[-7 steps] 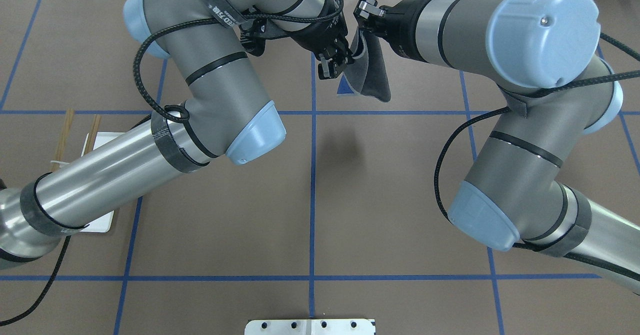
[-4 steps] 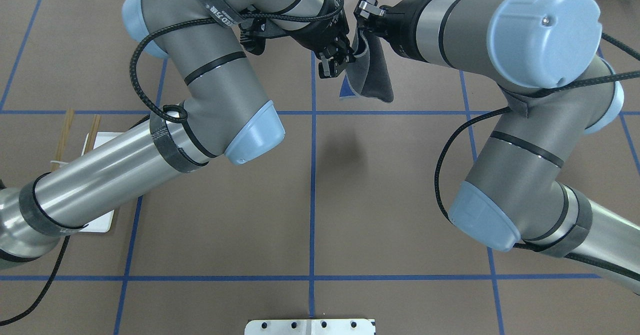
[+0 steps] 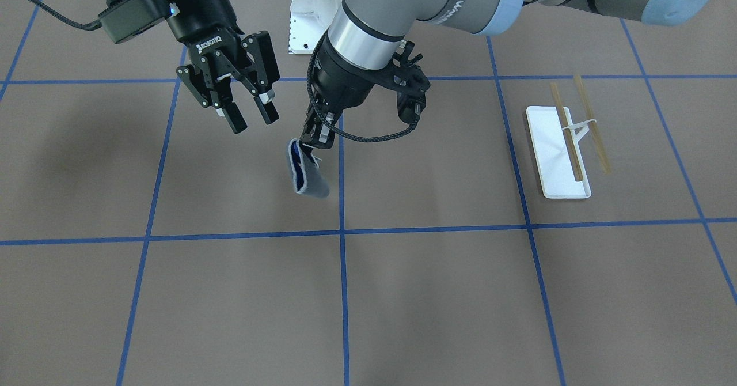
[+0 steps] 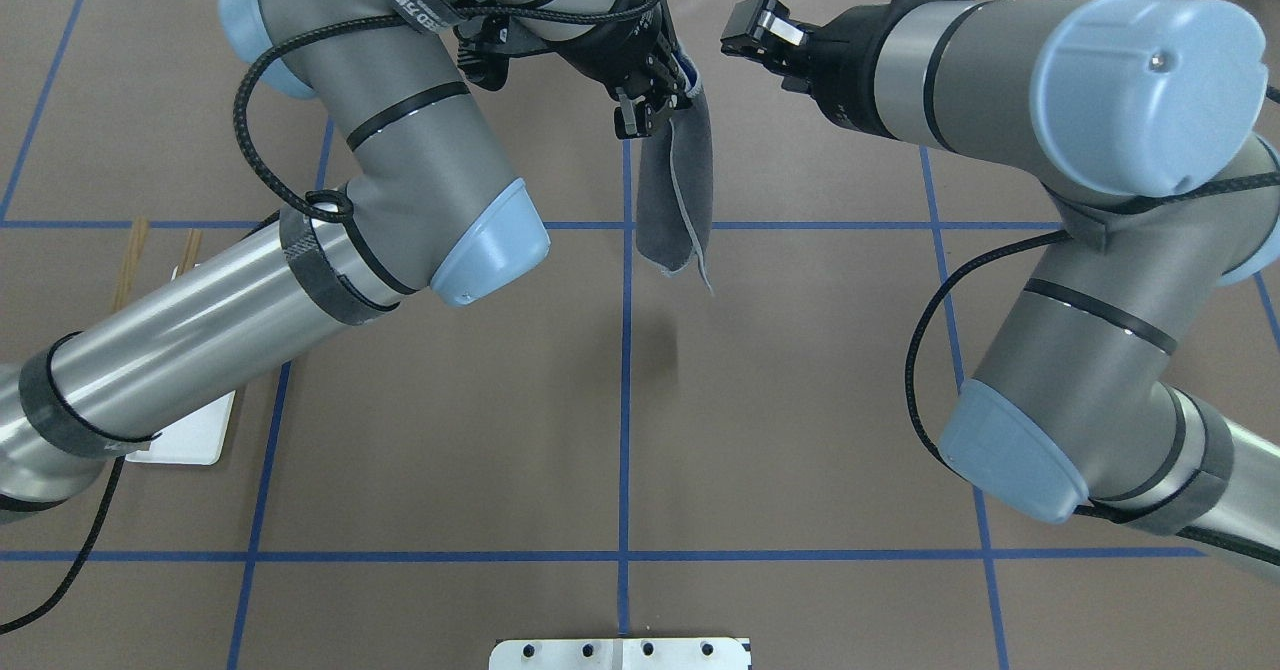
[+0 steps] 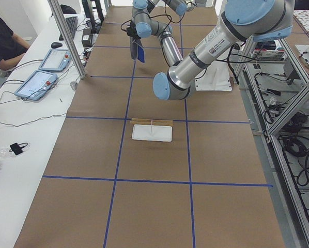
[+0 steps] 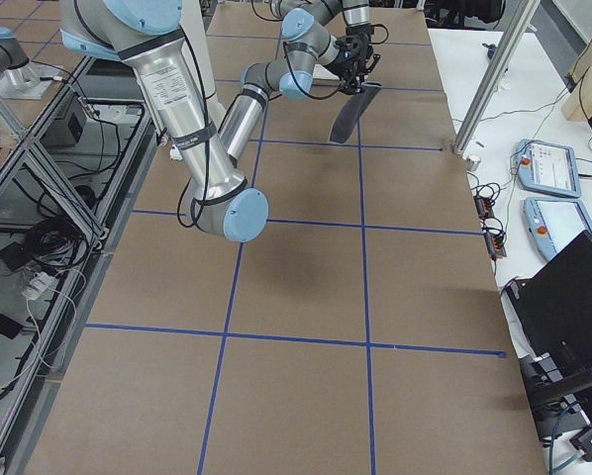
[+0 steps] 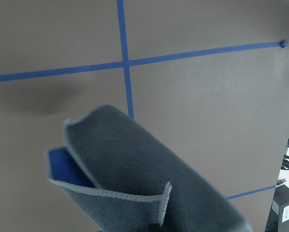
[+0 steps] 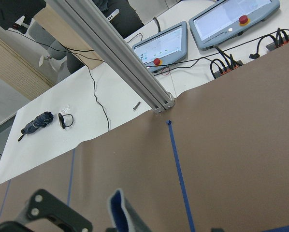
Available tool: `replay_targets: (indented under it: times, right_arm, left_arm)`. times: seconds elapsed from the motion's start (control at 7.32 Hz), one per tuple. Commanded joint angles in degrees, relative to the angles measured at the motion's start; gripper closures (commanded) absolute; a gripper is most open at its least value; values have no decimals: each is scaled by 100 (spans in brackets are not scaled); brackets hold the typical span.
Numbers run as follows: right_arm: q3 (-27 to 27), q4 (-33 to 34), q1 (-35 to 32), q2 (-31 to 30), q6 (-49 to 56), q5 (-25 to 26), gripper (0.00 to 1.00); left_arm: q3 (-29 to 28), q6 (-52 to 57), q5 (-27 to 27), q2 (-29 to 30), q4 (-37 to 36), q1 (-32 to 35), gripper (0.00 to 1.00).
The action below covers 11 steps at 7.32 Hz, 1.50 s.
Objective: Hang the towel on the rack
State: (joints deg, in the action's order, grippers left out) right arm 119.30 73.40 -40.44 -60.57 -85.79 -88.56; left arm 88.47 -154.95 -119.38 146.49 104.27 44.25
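Observation:
The towel (image 4: pixel 676 190), dark grey with a blue inner side, hangs folded from my left gripper (image 4: pixel 652 108), which is shut on its top edge above the table's far middle. In the front view the towel (image 3: pixel 308 174) hangs below that gripper (image 3: pixel 316 139) with its lower end well above the table. It also covers the lower middle of the left wrist view (image 7: pixel 135 183). My right gripper (image 3: pixel 254 122) is open and empty, just beside the towel; overhead it sits to the right (image 4: pixel 752 30). The rack (image 3: pixel 567 138), a white tray with two wooden rods, stands far off on my left side, partly under my left arm (image 4: pixel 190 440).
A white bolted pedestal (image 3: pixel 311 6) stands at the robot's base, its plate at the near edge overhead (image 4: pixel 620 653). Blue tape lines cross the brown table (image 4: pixel 625 400). An aluminium post (image 8: pixel 120 63), tablets and an operator (image 5: pixel 2 39) are at the far side.
My right gripper has let go of the towel and drawn back to the right. The towel now hangs long and straight from the left gripper alone, which shifted slightly left.

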Motion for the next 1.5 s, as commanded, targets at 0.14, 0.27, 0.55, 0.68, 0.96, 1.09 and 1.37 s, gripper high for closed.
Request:
replay_targets:
  times: [0.14,0.27,0.55,0.68,0.96,1.09,1.37]
  right_arm:
    - [146,540,-488,-359,769,-633,0]
    - [172,918,-804,-489,1470,-889,0]
    - [59,1018,-1542,-1024,2947,-1565,0]
    - [-159,1018,-1911,-1123,3398,-2003,0]
    - [-669,1018,-2684,-1463,4843,-2857,0]
    - [-1045,1088,-3219,-1553,5662,-3304,0]
    - [-1724,1769,-4118,-1563,6903,-4282,0]
  left_arm:
    - [868,1048,-560,-837,-422,382,100]
    - [1352,1628,-560,-1085,-913,383,100]
    - [1996,2334,-516,-1603,-1181,522,100]
    - [2286,2677,-516,-2006,-1190,593,100]
    - [2586,3467,-542,-2552,-1190,804,100]
    - [2744,3837,-551,-2886,-1190,900,100]
    - [2913,4636,-560,-3607,-1190,1164,100]
